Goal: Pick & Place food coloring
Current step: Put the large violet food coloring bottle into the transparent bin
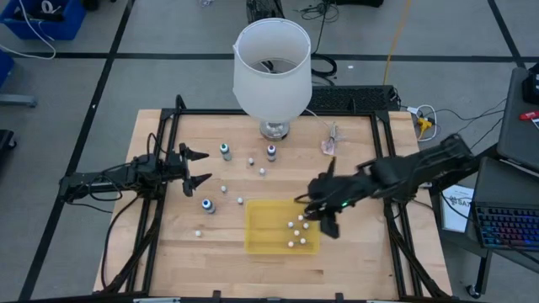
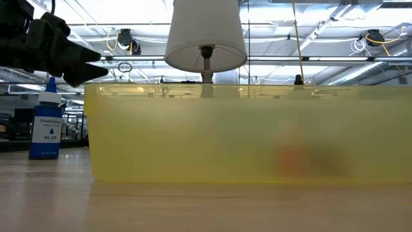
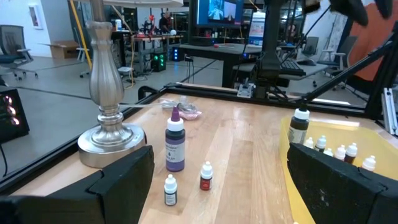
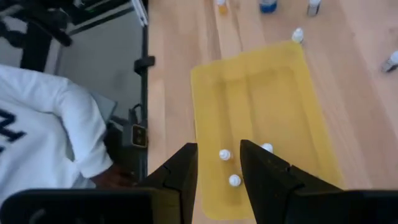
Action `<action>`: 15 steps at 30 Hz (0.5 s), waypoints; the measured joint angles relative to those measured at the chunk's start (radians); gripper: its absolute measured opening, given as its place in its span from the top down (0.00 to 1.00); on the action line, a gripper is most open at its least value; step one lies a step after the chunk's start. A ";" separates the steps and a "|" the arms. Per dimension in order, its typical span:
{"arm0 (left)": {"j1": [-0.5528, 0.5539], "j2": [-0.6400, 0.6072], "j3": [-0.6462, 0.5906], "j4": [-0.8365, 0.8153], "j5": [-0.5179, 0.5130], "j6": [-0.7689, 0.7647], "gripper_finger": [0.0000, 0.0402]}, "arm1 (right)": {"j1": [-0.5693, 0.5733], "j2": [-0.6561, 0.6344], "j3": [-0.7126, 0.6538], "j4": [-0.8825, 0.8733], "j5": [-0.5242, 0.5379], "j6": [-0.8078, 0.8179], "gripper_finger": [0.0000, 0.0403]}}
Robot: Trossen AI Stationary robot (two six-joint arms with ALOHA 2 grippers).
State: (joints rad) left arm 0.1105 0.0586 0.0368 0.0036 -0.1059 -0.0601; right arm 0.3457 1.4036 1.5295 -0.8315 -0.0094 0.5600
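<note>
Apparently the placing step is in hand: low in the high view, the right gripper (image 1: 323, 220) hangs over the right end of the yellow tray (image 1: 265, 227), its arm reaching in from the right edge of the frame and bent downward at the wrist. Its fingers (image 4: 180, 171) stand narrowly apart, the tray floor showing between them and nothing clamped, so a drop looks just made. Several pieces of food coloring (image 1: 297, 225) already sit in the tray's right half. Left of the tray, a blue-bodied bottle (image 1: 207, 204) and smaller ones remain scattered over the middle of the worktop (image 1: 354, 269). The next move, I judge, calls for lifting clear of the tray wall and settling squarely over one upright bottle without knocking its neighbours. Further left, the left gripper (image 1: 207, 167) waits level, fingers wide apart and empty. Beyond, at top centre, stands the lamp (image 1: 271, 67).
</note>
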 joint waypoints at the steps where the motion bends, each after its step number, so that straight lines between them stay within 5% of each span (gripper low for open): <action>1: 0.000 0.000 0.000 0.000 0.000 0.000 0.09 | 0.002 -0.024 0.000 -0.006 -0.006 -0.003 0.72; 8: 0.000 0.000 0.000 0.000 0.000 0.000 0.09 | 0.015 -0.182 -0.030 -0.069 -0.013 -0.103 0.72; 15: 0.000 0.000 0.000 0.000 0.000 0.000 0.09 | 0.048 -0.371 -0.305 -0.041 0.158 -0.292 0.72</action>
State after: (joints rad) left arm 0.1106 0.0589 0.0368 0.0035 -0.1059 -0.0601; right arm 0.3934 1.0326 1.2245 -0.8728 0.1485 0.2681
